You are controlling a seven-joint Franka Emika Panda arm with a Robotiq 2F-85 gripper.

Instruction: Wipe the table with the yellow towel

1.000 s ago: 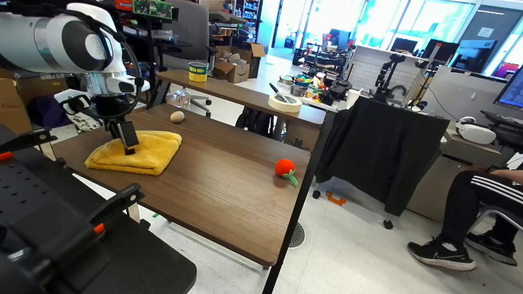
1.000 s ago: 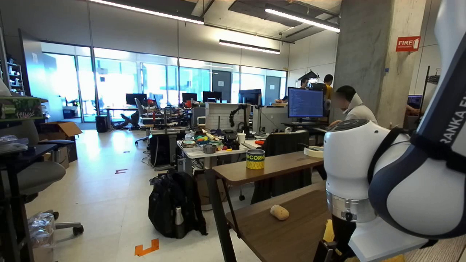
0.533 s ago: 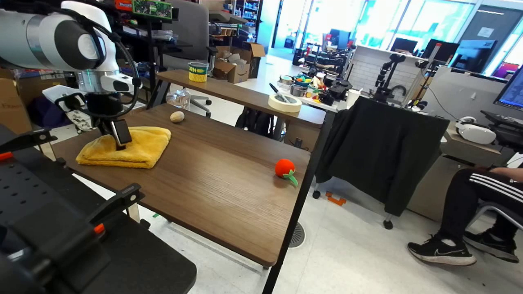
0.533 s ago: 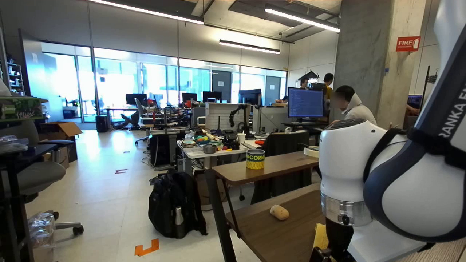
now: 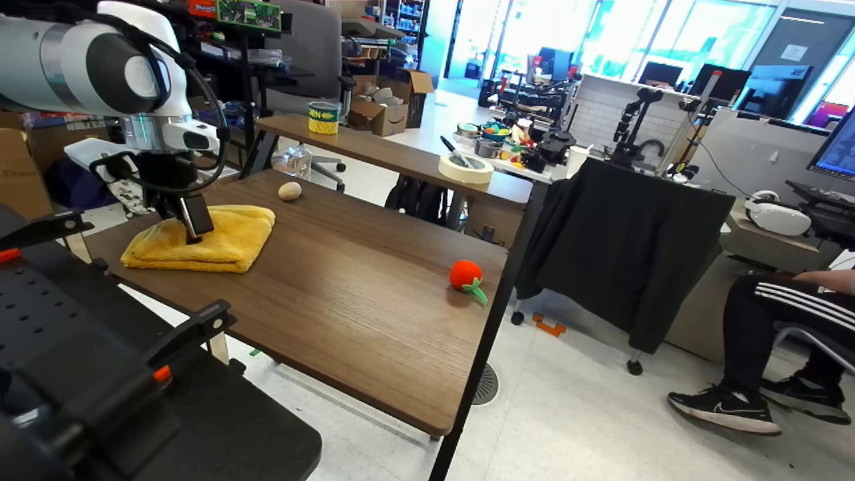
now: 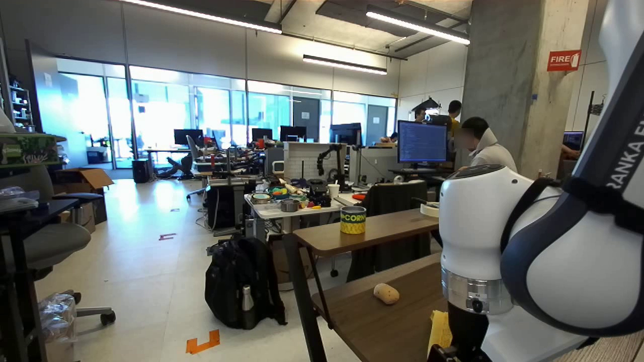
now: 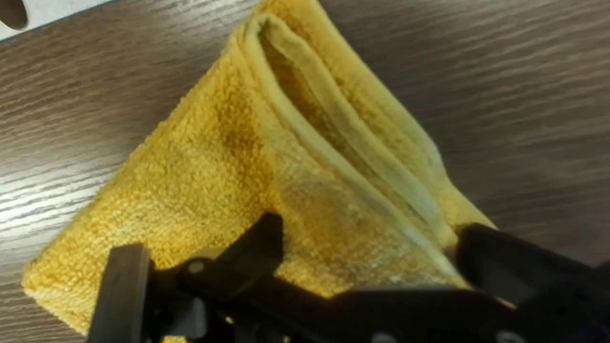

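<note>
In my wrist view the end effector (image 7: 371,225) is released: its fingers (image 7: 264,238) stand wide apart on the yellow towel (image 7: 200,190). The towel looks plush and thick, folded in layers, two pale hemmed edges running across it with a gap between.

In an exterior view, I have the towel (image 5: 240,230) under my end effector at the left end of the tabletop (image 5: 347,287), a low golden pad with a rounded near edge. On the raised shelf (image 5: 387,153) at the far side stands a yellow can (image 5: 324,120), upright; I cannot make out its contents. Farther right, a black marker (image 5: 455,151) slants over a roll of tape (image 5: 464,176). Farther still, an open cardboard box (image 5: 389,121) holds pale crumpled material (image 5: 385,96).

In an exterior view, a yellow strip of the towel (image 6: 440,329) shows beside my end effector, near right. At left, a bottle (image 6: 247,300) sits upright in the side pocket of a black backpack (image 6: 234,276).
</note>
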